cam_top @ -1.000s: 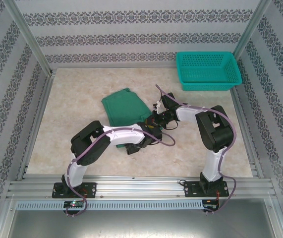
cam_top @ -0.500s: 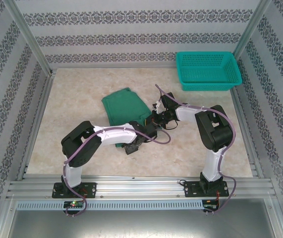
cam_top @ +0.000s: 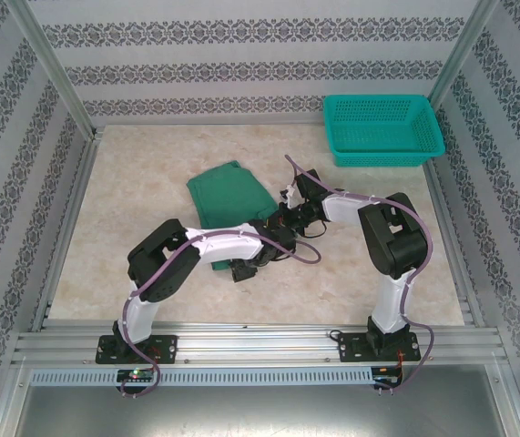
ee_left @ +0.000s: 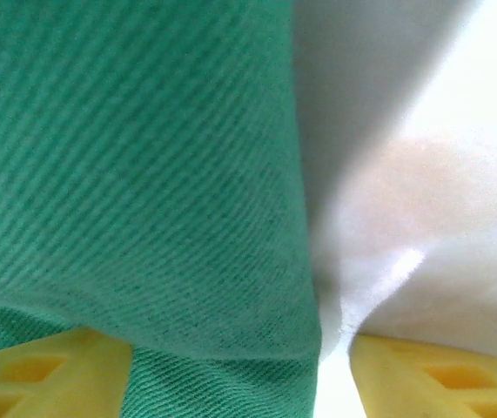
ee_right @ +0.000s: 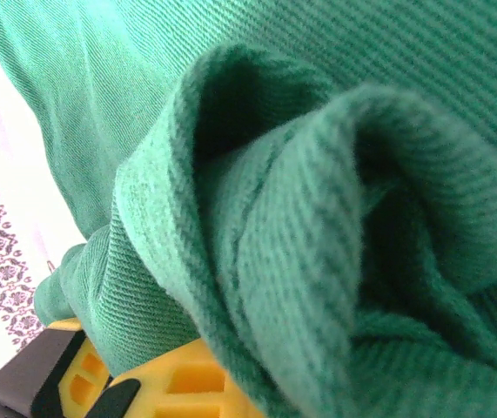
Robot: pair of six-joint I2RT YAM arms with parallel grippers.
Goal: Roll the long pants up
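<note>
No legible text, labels or numbers, not on the long pants (cam_top: 229,193), basket (cam_top: 382,157), or patterned walls (cam_top: 241,55)

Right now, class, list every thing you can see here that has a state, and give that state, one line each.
pants: far part flat on the table, near end curled into a loose roll.
left gripper: open, the edge of the pants between its fingers.
right gripper: shut on the rolled end of the pants.
basket: upright, apart from the pants, looks empty.
</note>
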